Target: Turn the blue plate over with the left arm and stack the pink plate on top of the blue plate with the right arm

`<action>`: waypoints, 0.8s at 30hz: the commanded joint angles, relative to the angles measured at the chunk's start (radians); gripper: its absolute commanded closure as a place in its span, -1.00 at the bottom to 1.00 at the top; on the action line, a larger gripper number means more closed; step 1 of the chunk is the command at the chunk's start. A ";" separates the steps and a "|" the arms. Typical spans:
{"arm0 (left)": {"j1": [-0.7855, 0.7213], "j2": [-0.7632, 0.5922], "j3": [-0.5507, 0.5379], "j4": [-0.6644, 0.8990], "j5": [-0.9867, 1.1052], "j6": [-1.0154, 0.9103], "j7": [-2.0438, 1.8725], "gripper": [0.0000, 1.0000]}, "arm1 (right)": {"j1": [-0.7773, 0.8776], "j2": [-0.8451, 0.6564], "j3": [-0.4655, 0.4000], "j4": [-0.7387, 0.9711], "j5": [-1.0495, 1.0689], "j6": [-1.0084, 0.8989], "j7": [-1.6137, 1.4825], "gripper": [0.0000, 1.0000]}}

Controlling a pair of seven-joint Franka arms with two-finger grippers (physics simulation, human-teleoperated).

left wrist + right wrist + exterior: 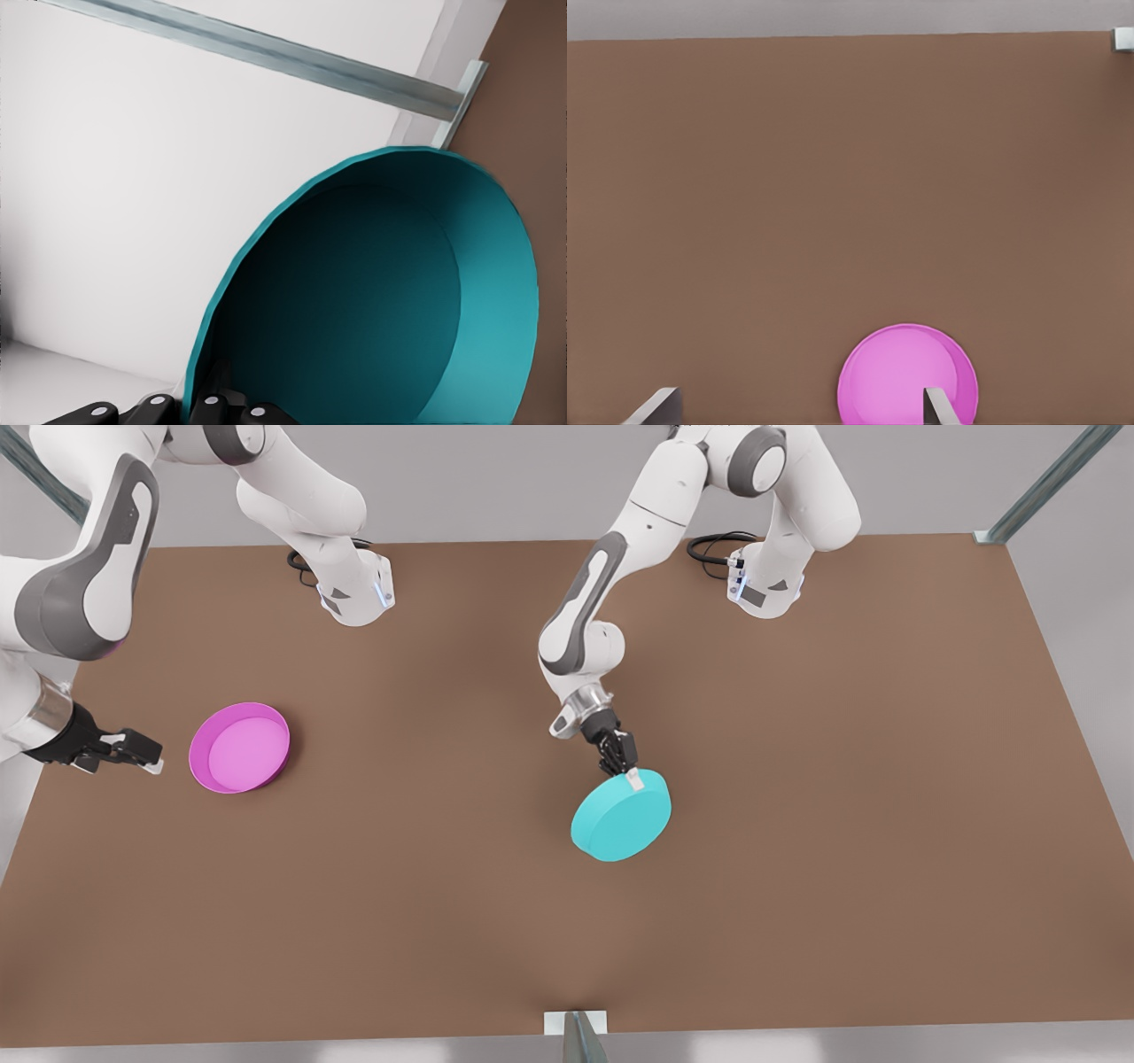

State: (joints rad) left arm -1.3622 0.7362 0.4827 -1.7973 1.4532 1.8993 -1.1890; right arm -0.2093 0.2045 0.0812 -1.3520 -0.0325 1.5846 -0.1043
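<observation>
The blue plate is tilted up off the brown table, its flat underside facing the front view. My left gripper is shut on its upper rim. In the left wrist view I look into the plate's hollow inside, with the gripper clamped over the rim. The pink plate lies right side up on the table at the front view's left. My right gripper hovers just to its left, open and apart from it. In the right wrist view the pink plate lies ahead, partly behind one of the spread fingertips.
The brown table has both arm bases at its far edge. A metal bracket stands at the near edge. Metal frame posts rise at the far corners.
</observation>
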 commanded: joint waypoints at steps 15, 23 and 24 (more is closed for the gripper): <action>0.000 0.065 -0.084 0.068 -0.059 -0.091 -0.015 -1.00 | -0.001 0.021 -0.001 0.001 0.022 -0.015 0.000 -1.00; 0.002 0.186 -0.401 0.634 -0.758 -0.430 0.016 -1.00 | 0.001 0.075 0.002 -0.012 0.019 -0.095 -0.040 -1.00; 0.038 0.170 -0.389 0.751 -0.948 -0.445 0.071 -1.00 | -0.001 0.075 0.000 -0.047 0.051 -0.094 -0.109 -1.00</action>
State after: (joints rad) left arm -1.2704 0.8838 0.0972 -1.0046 0.8241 1.4397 -1.0640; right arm -0.2172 0.2738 0.0824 -1.4229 0.0242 1.4908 -0.2177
